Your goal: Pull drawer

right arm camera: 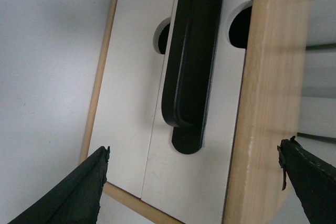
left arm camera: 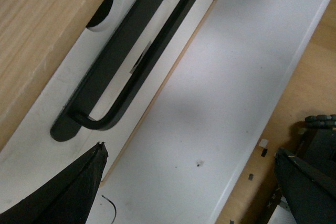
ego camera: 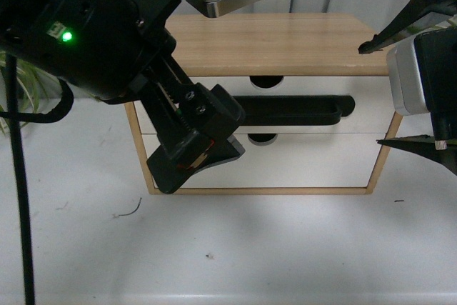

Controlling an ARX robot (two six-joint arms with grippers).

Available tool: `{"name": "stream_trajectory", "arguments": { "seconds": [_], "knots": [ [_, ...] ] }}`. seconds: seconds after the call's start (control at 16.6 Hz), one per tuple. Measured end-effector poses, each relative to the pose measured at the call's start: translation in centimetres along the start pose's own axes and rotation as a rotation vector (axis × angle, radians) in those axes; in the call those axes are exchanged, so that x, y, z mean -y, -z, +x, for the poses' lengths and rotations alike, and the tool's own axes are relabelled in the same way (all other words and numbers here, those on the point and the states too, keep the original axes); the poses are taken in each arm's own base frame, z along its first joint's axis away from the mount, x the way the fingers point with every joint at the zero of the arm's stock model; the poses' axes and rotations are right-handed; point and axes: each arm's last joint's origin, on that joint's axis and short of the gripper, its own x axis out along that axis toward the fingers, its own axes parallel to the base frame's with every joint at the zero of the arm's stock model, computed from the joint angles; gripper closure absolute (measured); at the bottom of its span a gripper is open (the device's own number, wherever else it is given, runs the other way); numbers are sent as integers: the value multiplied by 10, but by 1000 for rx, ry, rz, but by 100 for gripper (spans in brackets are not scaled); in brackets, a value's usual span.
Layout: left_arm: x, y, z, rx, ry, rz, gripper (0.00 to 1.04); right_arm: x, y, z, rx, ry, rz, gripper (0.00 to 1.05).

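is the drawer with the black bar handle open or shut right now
Shut: the drawer sits flush with the lower front beneath it, within the wooden frame.

White drawer [ego camera: 321, 87], black handle [ego camera: 293, 110]

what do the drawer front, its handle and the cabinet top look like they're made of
Drawer front: smooth matt white, likely painted or laminated board; no grain shows.
Handle: black with a slight sheen and rounded ends, plastic or coated metal, cannot tell which.
Cabinet top: light wood or wood-look veneer, with visible lengthwise grain.
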Motion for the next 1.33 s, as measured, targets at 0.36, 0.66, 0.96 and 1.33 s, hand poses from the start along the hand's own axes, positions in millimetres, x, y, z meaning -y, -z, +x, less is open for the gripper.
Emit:
{"name": "stream_trajectory", "arguments": {
  "seconds": [0.36, 0.66, 0.96, 1.33],
  "knots": [
    [5, -3, 38, -47, 33, 16, 7, -14, 2, 23, -17, -119, 25, 6],
    [-1, -15, 48, 0, -6, -20, 7, -12, 2, 41, -21, -129, 5, 6],
    [-4, -12, 60, -9, -13, -65, 7, -5, -5, 55, -2, -136, -24, 6],
    [-4, -11, 75, -9, -29, -77, 7, -15, -5, 72, -6, -169, -22, 6]
  ]
}}
